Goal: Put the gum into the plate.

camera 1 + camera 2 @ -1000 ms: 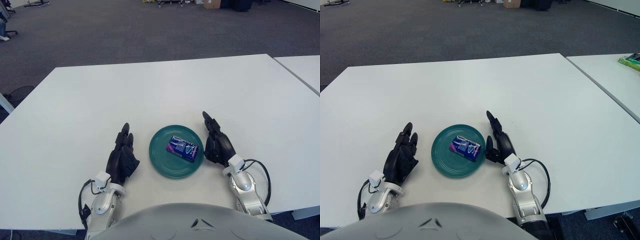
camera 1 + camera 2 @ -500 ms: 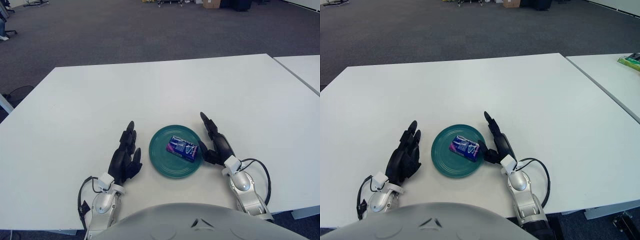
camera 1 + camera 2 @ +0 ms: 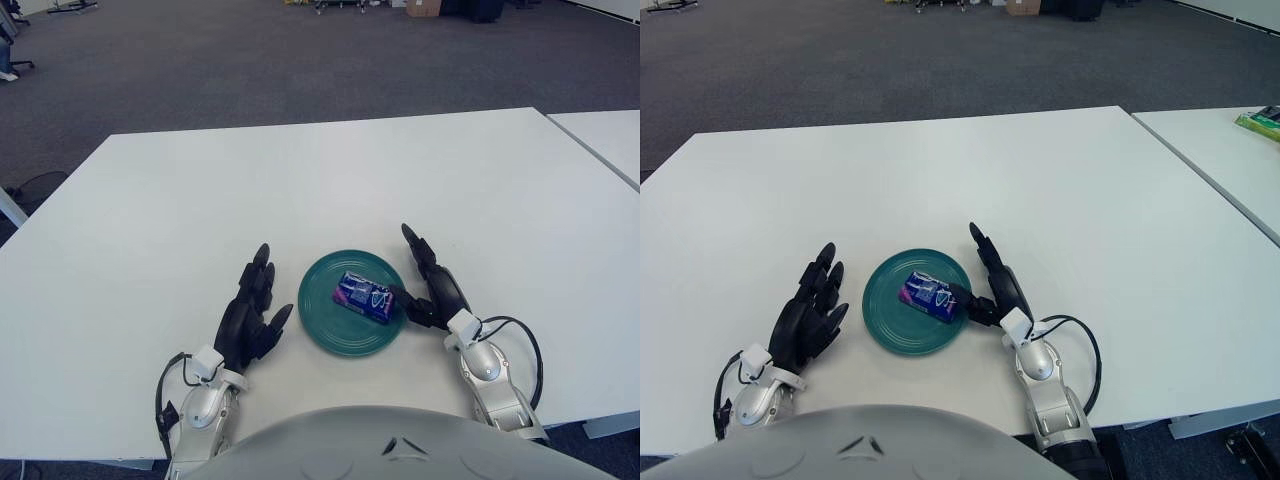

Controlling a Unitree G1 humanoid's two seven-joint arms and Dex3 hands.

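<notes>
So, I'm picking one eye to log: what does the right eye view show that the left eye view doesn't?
Only the right eye view shows a green package on the neighbouring table. Only the left eye view shows a dark cable beside the table's left edge. Both share the gum pack in the teal plate, with the open left hand and right hand flanking it.

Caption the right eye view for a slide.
Gum pack lying in the green plate, open right hand and open left hand flanking it.

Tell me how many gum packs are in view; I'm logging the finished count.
1. The gum pack lies in the green plate, right of its centre, between the left hand and the right hand. Nothing hints at hidden ones.
</notes>
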